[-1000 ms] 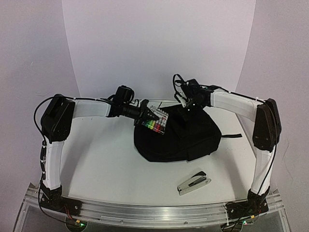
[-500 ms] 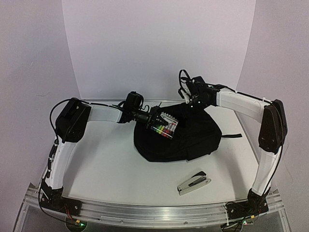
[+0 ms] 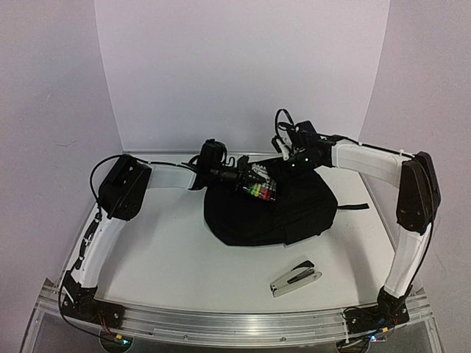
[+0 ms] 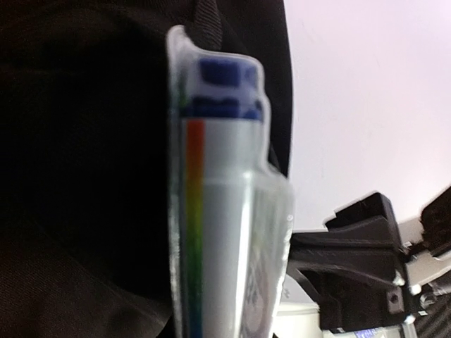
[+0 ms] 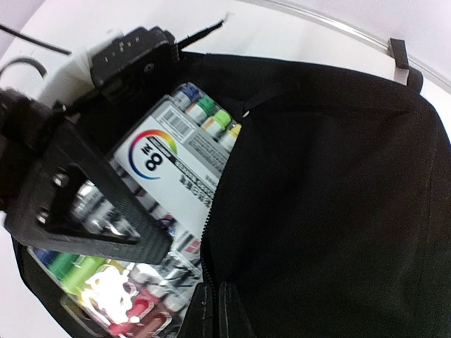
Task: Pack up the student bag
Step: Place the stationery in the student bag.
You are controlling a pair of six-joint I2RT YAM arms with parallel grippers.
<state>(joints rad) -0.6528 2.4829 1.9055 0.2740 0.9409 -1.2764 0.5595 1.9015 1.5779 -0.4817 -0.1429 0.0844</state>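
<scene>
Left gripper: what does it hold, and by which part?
The marker pack, pinched across its flat faces at the end nearest the wrist, over the student bag.

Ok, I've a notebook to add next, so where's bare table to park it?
Bare table lies left of the student bag, inside the left arm's bend, and in front, left of the stapler. Crowded over the bag's opening: left gripper holds the marker pack, right gripper shut at the rim.
</scene>
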